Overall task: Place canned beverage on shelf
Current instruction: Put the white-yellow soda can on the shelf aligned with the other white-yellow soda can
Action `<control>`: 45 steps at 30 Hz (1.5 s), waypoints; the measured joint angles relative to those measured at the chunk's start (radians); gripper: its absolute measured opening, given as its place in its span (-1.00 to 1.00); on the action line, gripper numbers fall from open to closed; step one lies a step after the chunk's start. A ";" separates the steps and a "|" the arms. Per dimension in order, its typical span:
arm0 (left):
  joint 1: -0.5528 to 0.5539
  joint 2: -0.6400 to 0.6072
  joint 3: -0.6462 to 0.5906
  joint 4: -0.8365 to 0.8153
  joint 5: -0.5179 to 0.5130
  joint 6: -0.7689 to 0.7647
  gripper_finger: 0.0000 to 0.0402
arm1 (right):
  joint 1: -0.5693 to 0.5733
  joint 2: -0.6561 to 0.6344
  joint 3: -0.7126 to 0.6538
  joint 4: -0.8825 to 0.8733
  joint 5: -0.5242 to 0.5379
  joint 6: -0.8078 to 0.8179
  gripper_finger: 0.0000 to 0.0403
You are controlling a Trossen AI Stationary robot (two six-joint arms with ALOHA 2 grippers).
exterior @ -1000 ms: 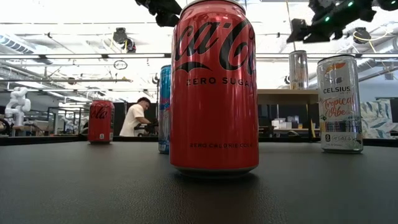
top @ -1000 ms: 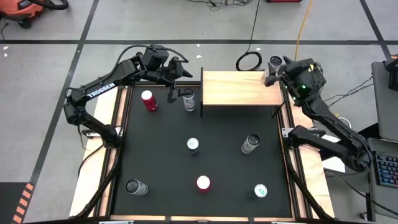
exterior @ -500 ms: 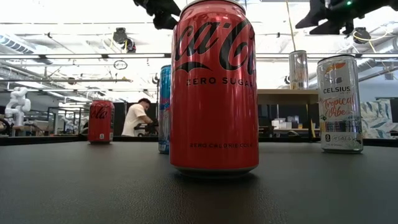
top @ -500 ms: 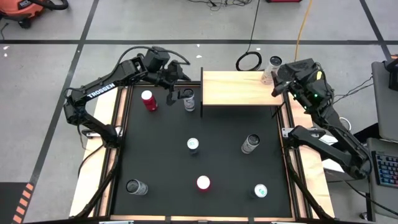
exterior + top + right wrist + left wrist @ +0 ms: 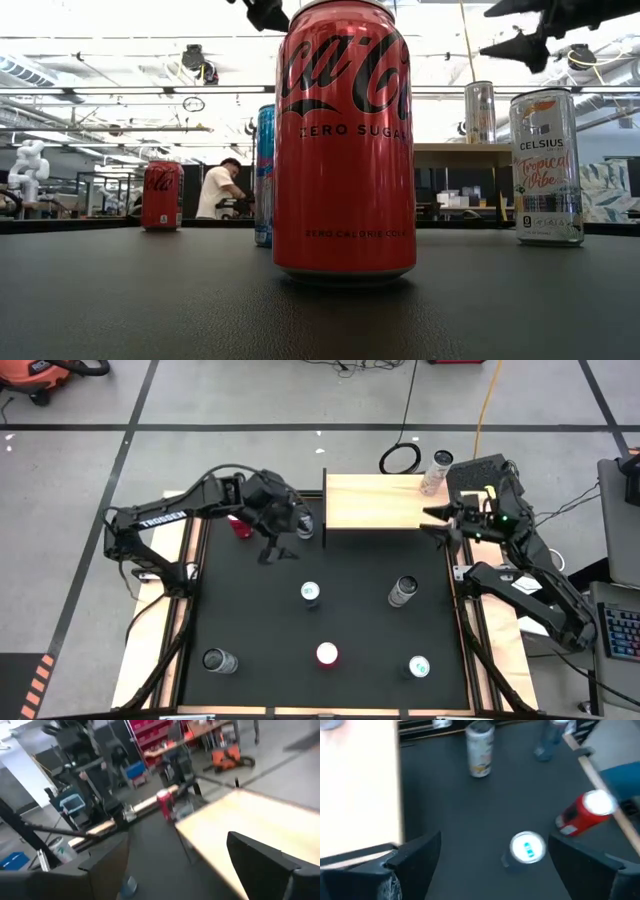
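Can [image 5: 437, 470] upright on shelf [image 5: 375, 502] corner; right end effector [image 5: 441, 525] beside shelf, open, empty; left end effector [image 5: 277, 550] open, empty.

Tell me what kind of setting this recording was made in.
Most likely a robotics lab or workshop. The black table stands on a bare grey floor crossed by cables, the low view looks out on exposed ceiling ducts, and a white robot stands among the workstations behind.

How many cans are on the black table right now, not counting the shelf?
7: red can and one by the left pincer, centre, centre-right, and three at the front. None seem hidden.
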 joint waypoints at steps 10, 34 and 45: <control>-0.083 -0.001 0.000 -0.087 -0.058 -0.063 0.85 | 0.074 -0.092 0.000 -0.133 0.002 0.029 0.49; -0.228 -0.084 -0.306 0.298 -0.154 -0.258 0.85 | 0.097 -0.158 0.000 -0.393 0.124 -0.075 0.48; -0.294 -0.088 -0.306 0.476 -0.178 -0.330 0.85 | 0.097 -0.146 -0.001 -0.380 0.292 -0.046 0.49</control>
